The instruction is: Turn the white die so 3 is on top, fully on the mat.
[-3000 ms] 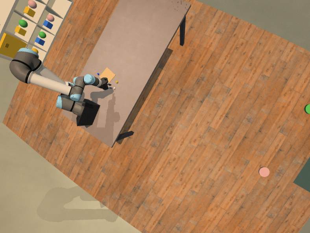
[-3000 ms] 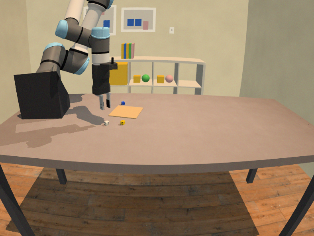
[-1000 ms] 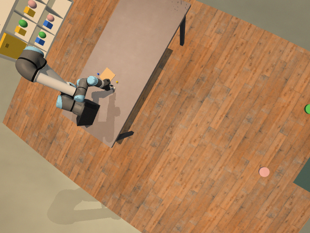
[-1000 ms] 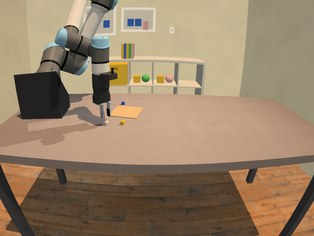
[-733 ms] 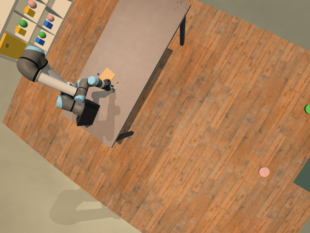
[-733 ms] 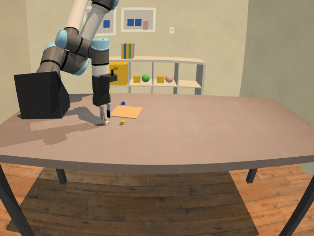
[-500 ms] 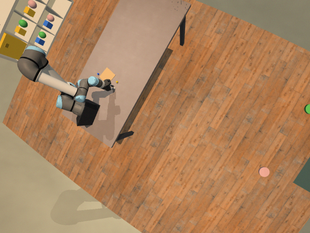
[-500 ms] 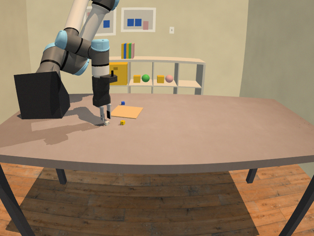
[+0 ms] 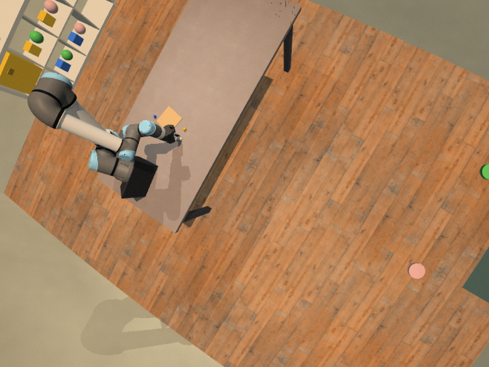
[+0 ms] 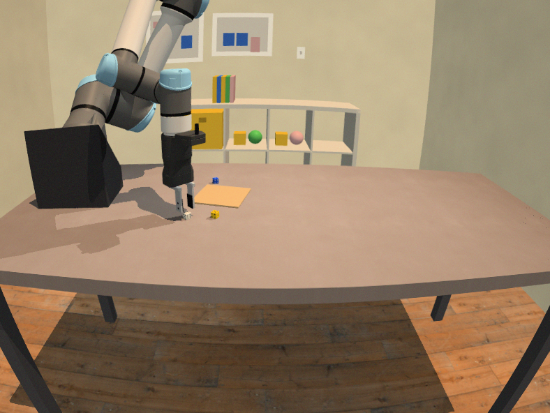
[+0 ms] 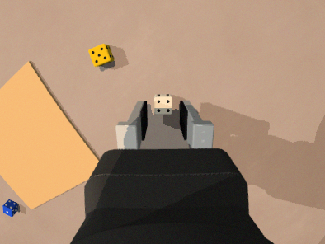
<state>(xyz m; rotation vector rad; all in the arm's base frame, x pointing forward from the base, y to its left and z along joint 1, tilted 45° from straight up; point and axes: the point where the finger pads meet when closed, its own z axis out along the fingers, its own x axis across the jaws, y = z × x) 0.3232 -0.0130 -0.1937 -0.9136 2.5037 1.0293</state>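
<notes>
The white die [image 11: 163, 104] lies on the bare table, off the mat, with four pips on top; it also shows in the exterior view [image 10: 187, 215]. My gripper [image 11: 163, 112] is open and hangs straight down just above the die, with the fingertips a little short of it in the wrist view. In the exterior view the gripper [image 10: 183, 208] stands low over the die. The orange mat [image 11: 39, 138] lies flat to the left; it also shows in the exterior view [image 10: 223, 195].
A yellow die [image 11: 101, 54] lies on the table near the mat's corner, five pips up. A blue die [image 11: 10, 208] lies beyond the mat's far side. The black robot base [image 10: 70, 165] stands at the table's left end.
</notes>
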